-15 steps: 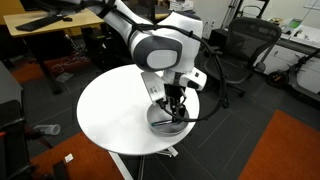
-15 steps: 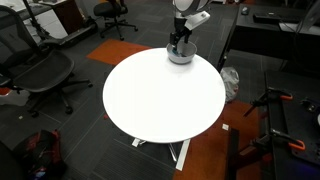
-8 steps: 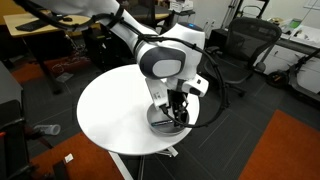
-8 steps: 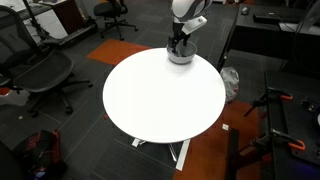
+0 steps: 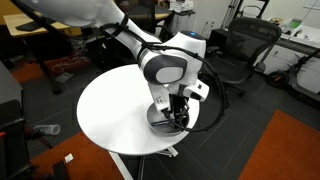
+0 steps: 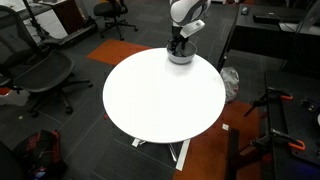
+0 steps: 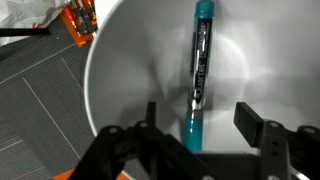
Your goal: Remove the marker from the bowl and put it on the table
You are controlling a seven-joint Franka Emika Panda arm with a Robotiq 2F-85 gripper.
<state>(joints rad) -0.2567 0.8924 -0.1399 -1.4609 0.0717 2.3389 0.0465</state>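
The marker (image 7: 199, 75), dark with teal-blue ends, lies inside the shiny metal bowl (image 7: 120, 80). My gripper (image 7: 200, 125) is open and reaches down into the bowl, with one finger on each side of the marker's near teal end and not touching it. In both exterior views the bowl (image 5: 160, 121) (image 6: 180, 58) sits at the edge of the round white table (image 5: 110, 115) (image 6: 160, 95), with the gripper (image 5: 178, 115) (image 6: 178, 46) lowered into it. The marker is partly visible in one of those views.
Office chairs (image 6: 45, 70) and wooden desks (image 5: 45, 30) stand around the table. Dark carpet with orange patches (image 5: 285, 150) covers the floor. An orange object (image 7: 80, 25) lies on the floor beyond the bowl's rim.
The arm has lowered and shifted slightly, bringing the gripper deeper into the bowl. The bowl has not moved.
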